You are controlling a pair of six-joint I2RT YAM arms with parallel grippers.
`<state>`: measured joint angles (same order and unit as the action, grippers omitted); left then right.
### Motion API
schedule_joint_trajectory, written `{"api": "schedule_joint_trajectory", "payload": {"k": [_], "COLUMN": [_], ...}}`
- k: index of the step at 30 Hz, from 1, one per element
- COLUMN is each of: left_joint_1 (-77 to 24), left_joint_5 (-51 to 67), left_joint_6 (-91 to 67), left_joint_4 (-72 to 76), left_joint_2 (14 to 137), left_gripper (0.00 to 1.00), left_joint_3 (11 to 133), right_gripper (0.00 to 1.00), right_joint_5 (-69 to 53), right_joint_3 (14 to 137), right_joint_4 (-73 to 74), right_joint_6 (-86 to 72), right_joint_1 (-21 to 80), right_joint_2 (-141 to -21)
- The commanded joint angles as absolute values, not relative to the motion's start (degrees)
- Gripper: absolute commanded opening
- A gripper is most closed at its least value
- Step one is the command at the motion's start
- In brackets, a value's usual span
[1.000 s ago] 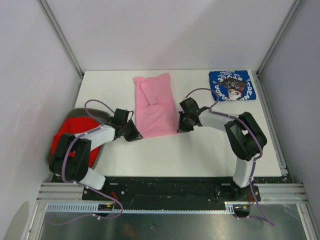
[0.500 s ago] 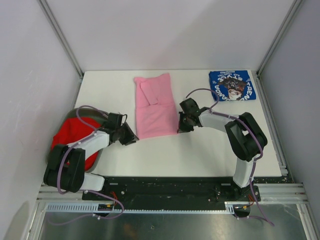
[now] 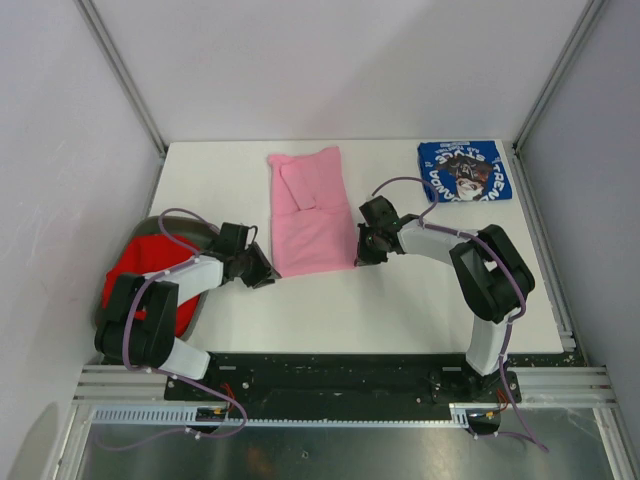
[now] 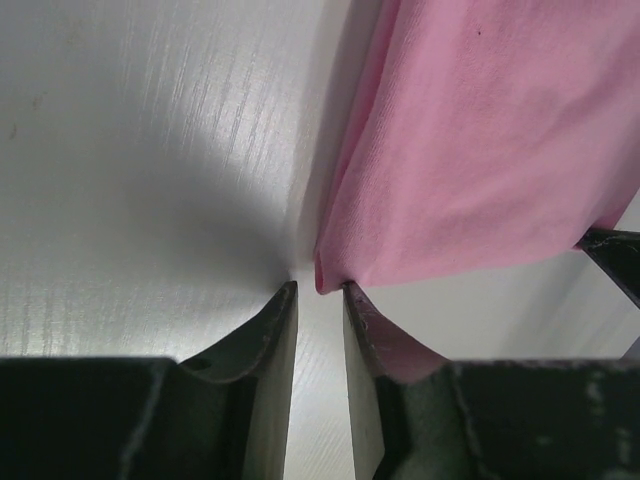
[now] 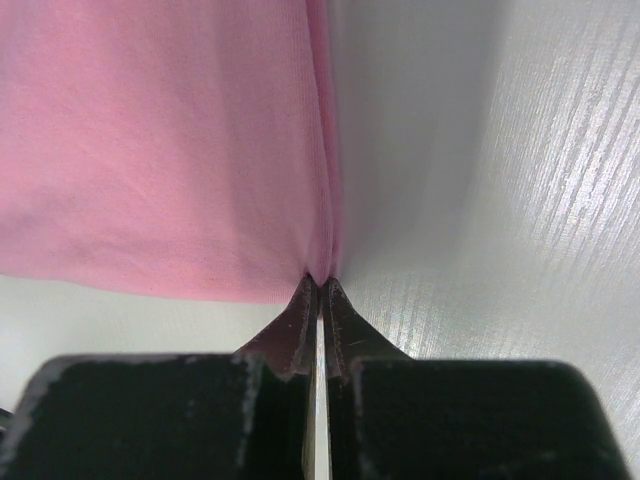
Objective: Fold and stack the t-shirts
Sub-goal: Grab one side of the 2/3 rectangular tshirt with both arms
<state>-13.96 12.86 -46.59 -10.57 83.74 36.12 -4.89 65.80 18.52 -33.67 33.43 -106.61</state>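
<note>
The light pink t-shirt (image 3: 312, 215) lies folded lengthwise in the middle of the table. My left gripper (image 3: 262, 274) sits at its near left corner. In the left wrist view the gripper (image 4: 318, 290) is narrowly open, and the pink corner (image 4: 480, 150) just touches the fingertips without being clamped. My right gripper (image 3: 362, 250) is at the shirt's near right corner. In the right wrist view it (image 5: 320, 286) is shut on the pink edge (image 5: 160, 150). The royal blue t-shirt (image 3: 463, 170) lies folded at the back right. The red t-shirt (image 3: 130, 275) lies in the bin at the left.
The grey oval bin (image 3: 205, 232) holding the red shirt stands at the table's left edge, under my left arm. Frame posts and white walls close in the table (image 3: 400, 310) on three sides.
My left gripper drew back a little to the left from the pink shirt's corner, then edged back toward it. The right gripper and the shirts have not moved.
</note>
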Motion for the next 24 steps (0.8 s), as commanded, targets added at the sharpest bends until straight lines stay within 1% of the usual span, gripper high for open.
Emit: {"api": "schedule_joint_trajectory", "payload": {"k": [1, 9, 15, 16, 20, 24], "left_joint_1": [-13.7, -13.7, -13.7, -13.7, -13.8, -14.3], "left_joint_5": [13.1, 13.0, 12.9, 12.9, 13.4, 14.0], "left_joint_6": [-46.5, -46.3, -46.5, -46.6, -46.9, -47.2], "left_joint_4": [-9.0, -8.6, -8.3, -8.3, -8.4, -8.5], "left_joint_2": [84.4, 86.2, 86.9, 87.0, 86.5, 83.1], "left_gripper": [0.29, 0.28, 0.23, 0.21, 0.03, 0.0], "left_joint_3": [37.6, 38.3, 38.7, 38.7, 37.9, 35.2], "right_gripper": [0.0, 0.0, 0.0, 0.0, 0.0, 0.0], "right_joint_5": [-3.5, -3.7, -3.8, -3.9, -3.9, -5.5], "right_joint_3": [64.8, 64.8, 64.8, 64.8, 64.7, 61.9], "right_joint_4": [20.0, 19.7, 19.6, 19.6, 19.8, 18.3], "right_joint_6": [-33.6, -33.6, -33.5, -33.5, -33.3, -33.7], "right_joint_1": [33.9, 33.8, 33.8, 33.8, 33.9, 33.6], "right_joint_2": [-106.2, -106.6, -106.7, -106.7, -106.7, -104.2]}}
